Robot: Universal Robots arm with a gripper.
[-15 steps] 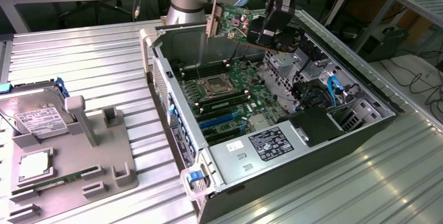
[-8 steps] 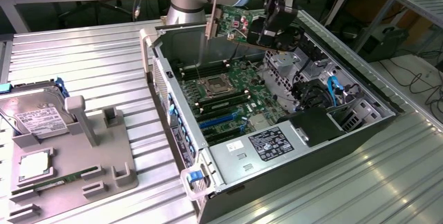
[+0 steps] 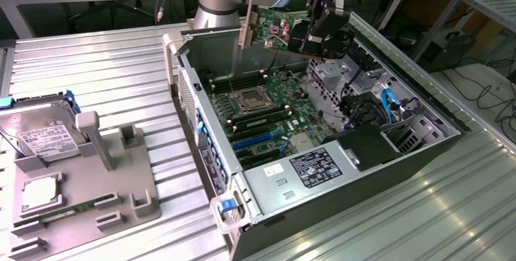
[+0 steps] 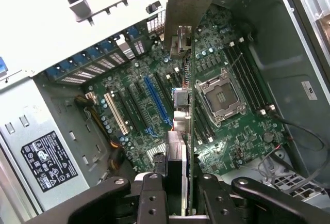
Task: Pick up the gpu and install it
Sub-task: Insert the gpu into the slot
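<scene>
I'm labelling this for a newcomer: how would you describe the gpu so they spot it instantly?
Find the open computer case on the ribbed metal table. Above it the gripper holds the gpu, a green circuit card, in the air. Unlike the motherboard in the case, it has a long silvery bracket at one end.

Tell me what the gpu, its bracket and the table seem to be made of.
The gpu: green circuit board, probably fibreglass laminate, matte, studded with soldered parts. The bracket: thin strip, likely steel, with dull silvery sheen. The table: ribbed metal, perhaps aluminium, pale grey with soft reflections.
</scene>
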